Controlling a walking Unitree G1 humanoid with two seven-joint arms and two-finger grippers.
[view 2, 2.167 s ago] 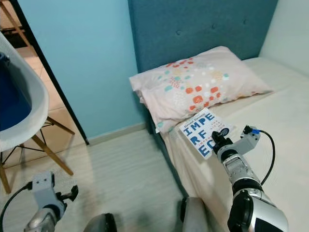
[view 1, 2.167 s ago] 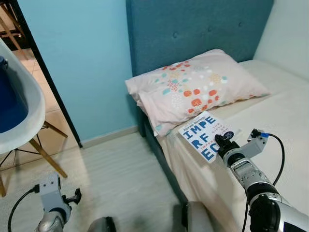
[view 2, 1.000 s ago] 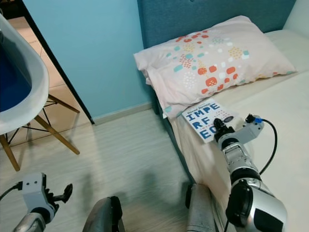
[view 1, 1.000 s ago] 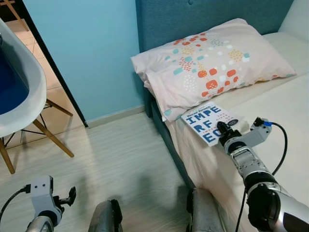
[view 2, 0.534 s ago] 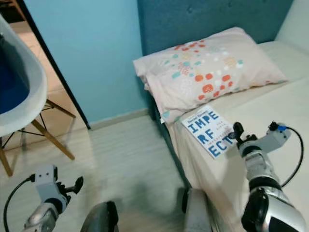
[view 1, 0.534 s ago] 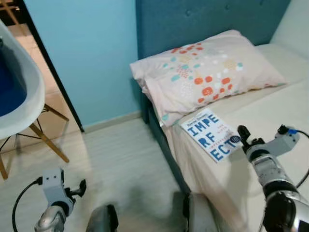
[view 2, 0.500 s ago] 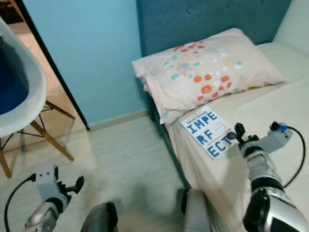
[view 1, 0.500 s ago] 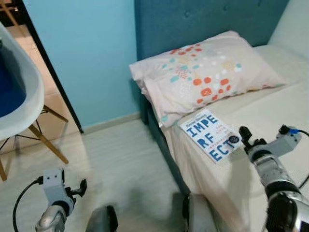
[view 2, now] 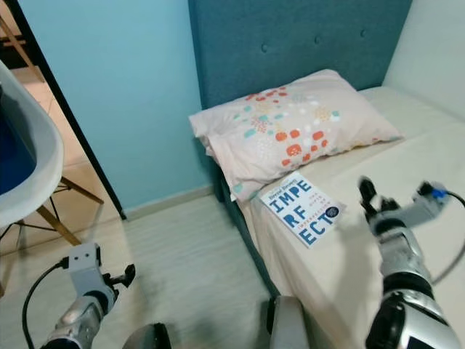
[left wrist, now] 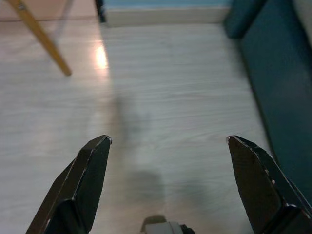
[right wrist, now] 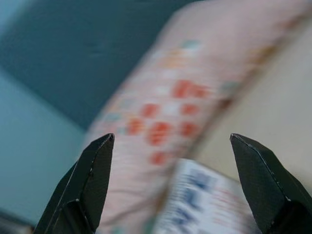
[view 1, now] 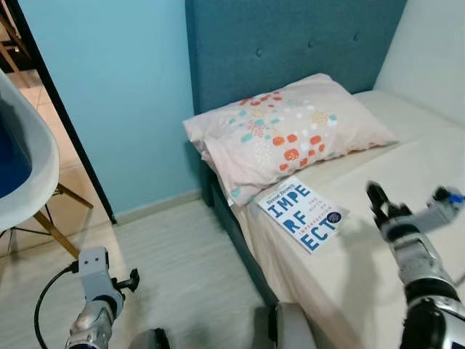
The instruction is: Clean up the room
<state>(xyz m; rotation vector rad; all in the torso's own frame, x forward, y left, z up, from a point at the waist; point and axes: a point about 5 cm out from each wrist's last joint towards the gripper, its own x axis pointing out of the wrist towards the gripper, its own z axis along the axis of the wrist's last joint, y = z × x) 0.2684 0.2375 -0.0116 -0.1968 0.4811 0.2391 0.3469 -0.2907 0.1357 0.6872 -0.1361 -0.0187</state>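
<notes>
A white book (view 1: 301, 214) with big blue letters lies flat on the cream bed (view 1: 429, 167), near its left edge and just below the pillow (view 1: 283, 134). My right gripper (view 1: 377, 198) hovers open above the mattress, a short way to the right of the book, with nothing between its fingers. In the right wrist view the book (right wrist: 209, 200) and the patterned pillow (right wrist: 165, 107) show blurred between the spread black fingertips (right wrist: 95, 165). My left gripper (view 1: 129, 281) hangs low over the pale wood floor (left wrist: 161, 97), open and empty.
A teal upholstered headboard (view 1: 290, 43) stands behind the pillow against a light blue wall (view 1: 109, 87). A white shell chair (view 1: 25, 182) on wooden legs sits at the left by a dark doorway edge. Bare floor (view 1: 182, 276) lies between chair and bed.
My right gripper has let go of the book, lifted and pulled away to the right, now open. The book stays on the bed. The camera has shifted.
</notes>
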